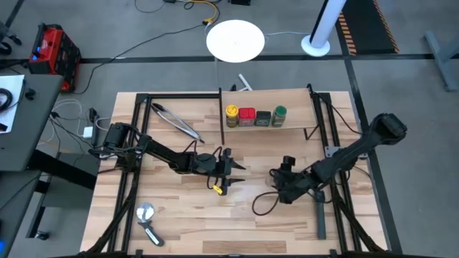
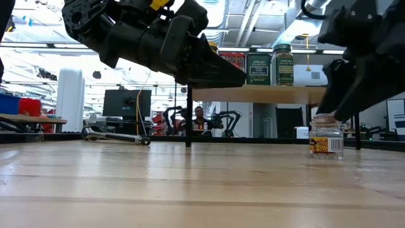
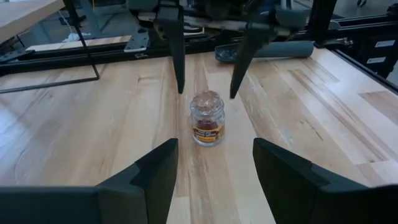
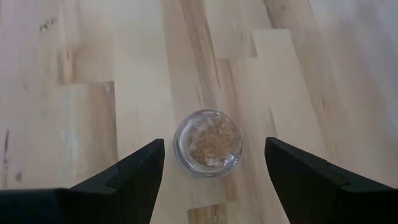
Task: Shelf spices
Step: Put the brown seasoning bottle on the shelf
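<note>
The shelf [image 1: 287, 100] stands at the table's far side and carries a yellow jar [image 1: 232, 113], a red tin [image 1: 247, 116], a dark tin [image 1: 263, 118] and a green-lidded jar [image 1: 279, 115]. A small clear jar [image 3: 207, 118] of tan spice stands upright on the tabletop. My right gripper [image 4: 214, 168] hangs open just above that clear jar [image 4: 208, 142], pointing down, one finger to each side of it. My left gripper [image 3: 214, 168] is open at mid-table, aimed level at the jar from the left and well short of it.
Metal tongs [image 1: 176, 122] lie at the far left of the table. A metal-headed tool [image 1: 147, 221] lies near the front left. A long black bar [image 1: 320, 218] lies at the front right. The shelf's black uprights [image 2: 188, 114] stand behind the jar.
</note>
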You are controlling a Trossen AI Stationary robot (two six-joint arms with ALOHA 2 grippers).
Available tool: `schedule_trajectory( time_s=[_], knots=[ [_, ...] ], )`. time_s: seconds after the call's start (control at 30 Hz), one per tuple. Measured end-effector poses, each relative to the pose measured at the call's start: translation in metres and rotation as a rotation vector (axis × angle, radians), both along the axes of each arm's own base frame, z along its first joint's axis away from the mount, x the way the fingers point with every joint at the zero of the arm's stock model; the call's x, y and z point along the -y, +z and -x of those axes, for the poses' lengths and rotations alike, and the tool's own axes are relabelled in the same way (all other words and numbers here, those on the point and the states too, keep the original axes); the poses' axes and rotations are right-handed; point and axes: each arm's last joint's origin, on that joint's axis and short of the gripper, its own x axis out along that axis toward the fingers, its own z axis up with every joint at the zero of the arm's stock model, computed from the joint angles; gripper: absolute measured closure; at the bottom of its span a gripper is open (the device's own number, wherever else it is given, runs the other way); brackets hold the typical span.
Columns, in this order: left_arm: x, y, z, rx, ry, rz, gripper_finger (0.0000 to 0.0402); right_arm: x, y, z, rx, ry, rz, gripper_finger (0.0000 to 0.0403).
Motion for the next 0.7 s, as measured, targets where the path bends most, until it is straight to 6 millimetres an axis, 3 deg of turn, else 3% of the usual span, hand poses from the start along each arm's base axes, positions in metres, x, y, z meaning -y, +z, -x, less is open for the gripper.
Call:
schedule_trajectory(
  time_s=[0.27, 0.7],
  knots=[
    [0.0, 0.0, 0.0, -0.003, 0.006, 0.02, 0.0201, 0.007, -0.011, -0.009, -0.066, 0.02, -0.01, 0.0122],
    [0.0, 0.0, 0.0, -0.007, 0.017, 0.059, 0.0201, 0.02, -0.011, -0.017, -0.091, 0.052, -0.076, 0.0122]
  ],
)
